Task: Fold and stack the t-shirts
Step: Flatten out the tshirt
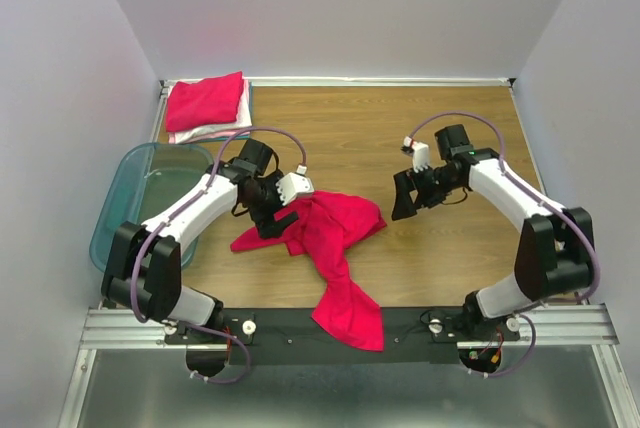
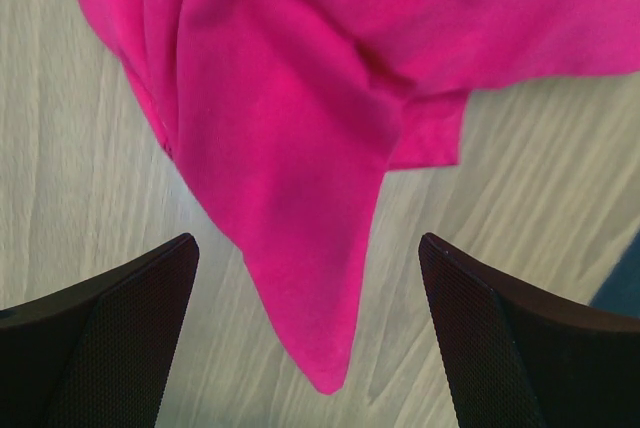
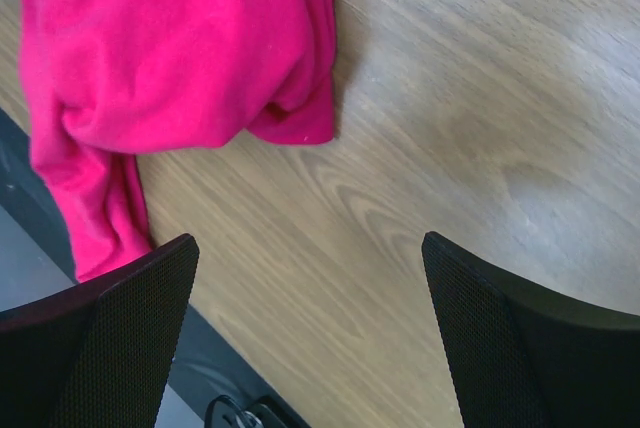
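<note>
Pale wood is covering the counter, with white walls closing in on three sides. Seen from above, a crumpled red-pink t-shirt is lying near the middle, its long tail trailing toward 6 o'clock and drooping over the near edge onto the black rail. I am holding my left tool at the shirt's 9 o'clock side, wide open and gripping nothing. Through its wrist camera, a pointed fold of the cloth is reaching down between my two fingers, touching neither one. My right tool is hanging at the shirt's 3 o'clock, apart from the cloth, spread just as wide and empty, with bare wood showing between its fingers. At 11 o'clock, in the far corner, a folded stack is sitting with a red-pink shirt on top and white and pale teal edges peeking out beneath. A translucent teal bin is resting at 9 o'clock, with my left arm passing over its right rim.
</note>
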